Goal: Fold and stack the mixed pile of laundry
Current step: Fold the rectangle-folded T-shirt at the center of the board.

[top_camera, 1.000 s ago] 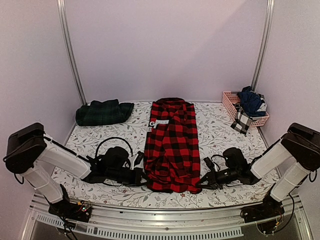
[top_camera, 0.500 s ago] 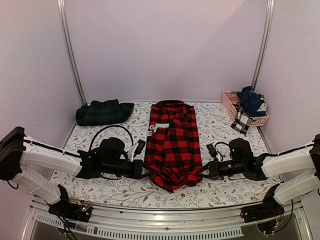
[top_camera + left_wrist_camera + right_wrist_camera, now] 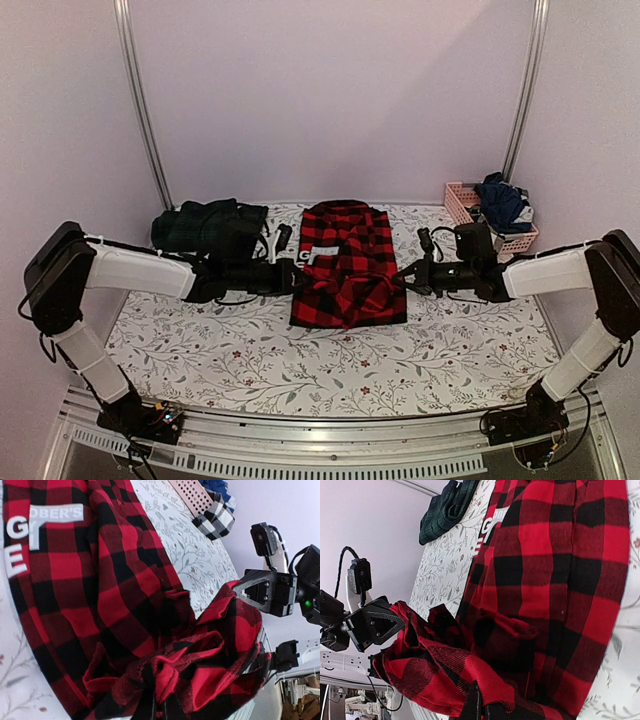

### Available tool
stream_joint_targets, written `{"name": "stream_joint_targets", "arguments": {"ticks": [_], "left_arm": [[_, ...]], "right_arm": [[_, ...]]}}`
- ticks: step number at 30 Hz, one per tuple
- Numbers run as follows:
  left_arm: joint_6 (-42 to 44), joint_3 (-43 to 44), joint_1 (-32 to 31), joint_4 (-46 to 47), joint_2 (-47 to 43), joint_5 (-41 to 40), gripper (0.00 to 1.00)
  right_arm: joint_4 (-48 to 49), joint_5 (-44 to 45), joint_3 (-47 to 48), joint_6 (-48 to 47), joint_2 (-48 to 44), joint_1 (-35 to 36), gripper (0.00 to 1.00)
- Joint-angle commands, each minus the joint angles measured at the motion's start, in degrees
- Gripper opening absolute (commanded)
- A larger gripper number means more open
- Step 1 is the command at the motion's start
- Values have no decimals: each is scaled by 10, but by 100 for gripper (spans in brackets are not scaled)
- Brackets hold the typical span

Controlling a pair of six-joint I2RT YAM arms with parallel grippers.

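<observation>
The red-and-black checked flannel shirt (image 3: pixel 345 268) lies in the middle of the table, its near hem lifted and folded back toward the collar. My left gripper (image 3: pixel 297 277) is shut on the hem's left corner (image 3: pixel 165 680). My right gripper (image 3: pixel 404 279) is shut on the hem's right corner (image 3: pixel 490 690). Both hold the hem a little above the shirt's middle. The dark green tartan piece (image 3: pixel 208 224) lies folded at the back left. Dark navy clothes (image 3: pixel 500 203) sit in the pink basket.
The pink slatted basket (image 3: pixel 463 200) stands at the back right with a black-and-white checked cloth (image 3: pixel 485 242) hanging over its side. The white leaf-patterned table cloth (image 3: pixel 330 365) covers the table. Walls close in at back and sides.
Both grippers have carried the shirt's near hem away from the front edge toward the back, folding the lower half up over the upper half.
</observation>
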Motion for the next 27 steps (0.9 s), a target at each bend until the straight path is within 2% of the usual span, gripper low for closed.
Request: {"name": "stream_joint_targets", "arguments": {"ticks": [1,7,13,21,25,26,27], "left_arm": [[53,87,46,-18,63,23,0],[79,198,97,-48,168,34,0],[76,283,126,-44,273,56,0],[75,345,149,-30,352,54,0],[81,360,153,-37,361,49,0],[84,363,153,-40,363,49,1],[85,368,154,-46,365,52,12]], "right_arm": [[-12,-24,104,-63,80,-42,0],[-30,-47,247,-78,197,-71,0],[-26,-55,338,-80,319,-91,0],[-21,-60,415,-79,422,-97,0],[-18,-63,427,-75,431,-97,0],[-18,-61,427,-75,429,-98,3],[-20,-60,427,-74,426,-99,12]]}}
